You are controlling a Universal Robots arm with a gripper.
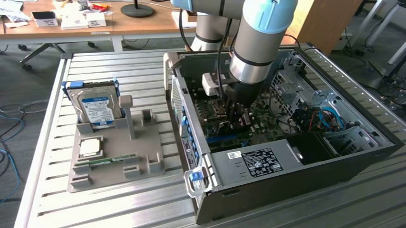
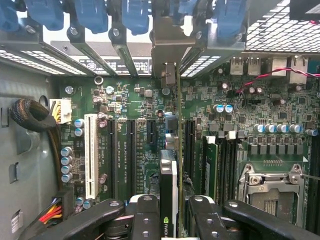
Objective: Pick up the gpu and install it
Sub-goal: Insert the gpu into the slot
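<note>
Although the arm (image 1: 254,47) drops into the open computer case (image 1: 285,187) near the middle of the exterior view, we cannot make out its tip there, for it sinks among dark parts above the motherboard (image 2: 135,100). From the wrist view we see the gripper (image 2: 175,222) cut off at the frame's edge. Its black fingers (image 2: 145,215) are drawn narrow and closed on either side of the gpu (image 2: 168,175), which they hold edge-on. We see the card as a thin green board with a dark, white-trimmed face bearing a small green logo. Its silver bracket (image 2: 169,50) reaches the case's rear wall among the blue clips (image 2: 135,12). The card's lower edge is hidden, so we cannot tell whether it sits in a slot. In the exterior view, at nine o'clock from the case, a hard drive (image 1: 98,107) stands in a grey holder (image 1: 149,142).
</note>
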